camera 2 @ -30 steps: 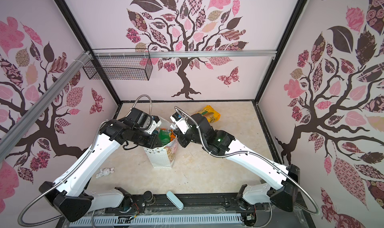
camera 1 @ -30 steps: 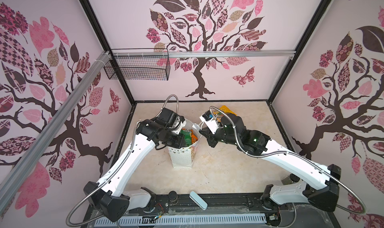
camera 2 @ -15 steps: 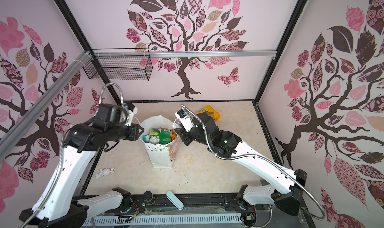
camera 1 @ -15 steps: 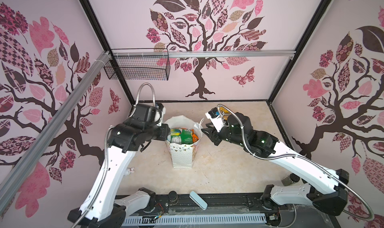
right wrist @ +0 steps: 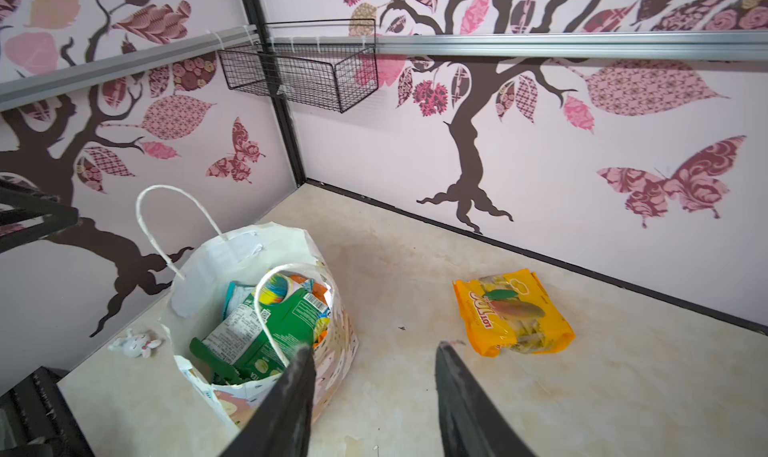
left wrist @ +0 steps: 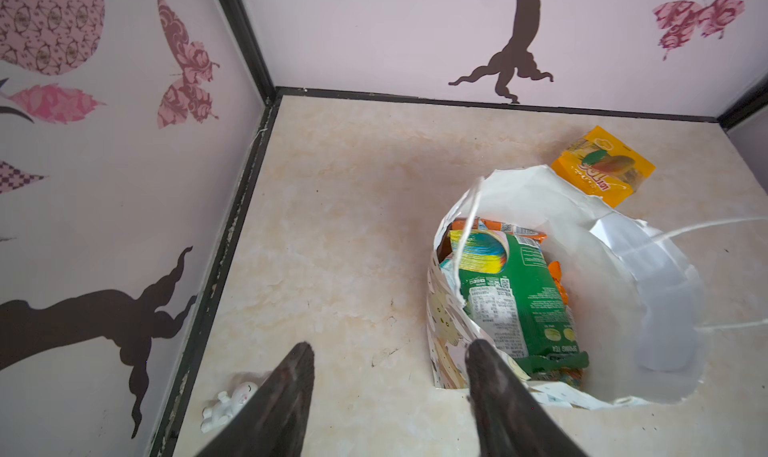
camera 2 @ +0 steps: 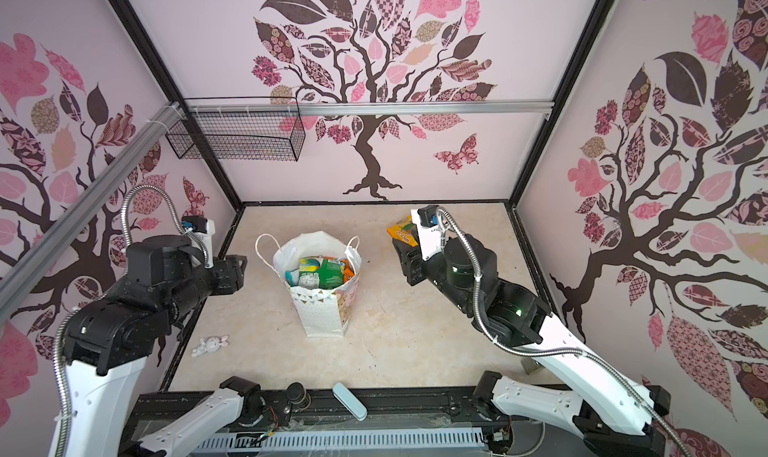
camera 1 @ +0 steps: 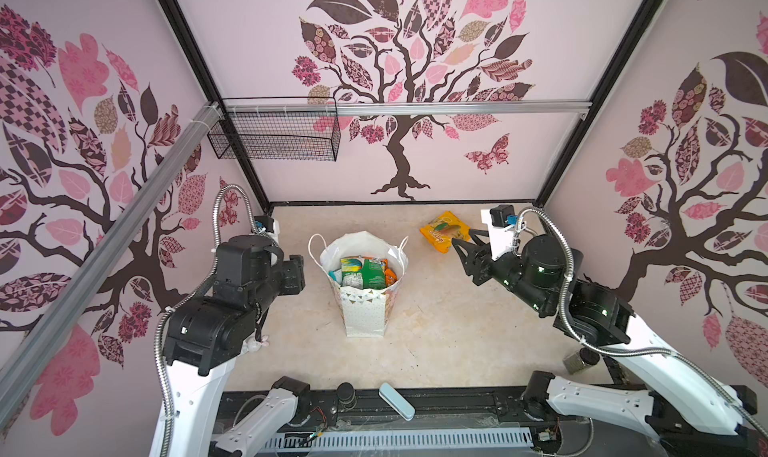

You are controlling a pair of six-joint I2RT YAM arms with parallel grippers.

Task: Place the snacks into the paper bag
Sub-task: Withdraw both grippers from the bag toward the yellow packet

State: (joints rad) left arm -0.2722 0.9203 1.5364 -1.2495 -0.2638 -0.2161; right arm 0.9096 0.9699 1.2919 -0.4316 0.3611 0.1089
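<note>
Robot test cell in a lab: a small booth of pink panels (camera 1: 561,39) with tree decals, framed by black posts (camera 1: 192,60) and an aluminium rail (camera 1: 457,109). A wire basket (camera 1: 274,137) hangs from the rail. The left arm (camera 1: 195,392) and right arm (camera 1: 665,376) stand on a black base (camera 1: 457,405) at the front of a marbled desk (camera 1: 449,334).

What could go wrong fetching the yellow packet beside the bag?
1. The yellow packet lies flat and glossy near the back wall; the right hand may push it instead of pinching it.
2. The paper bag is only partly full; its cord handle arches above the rim and could snag, tipping the bag.
</note>
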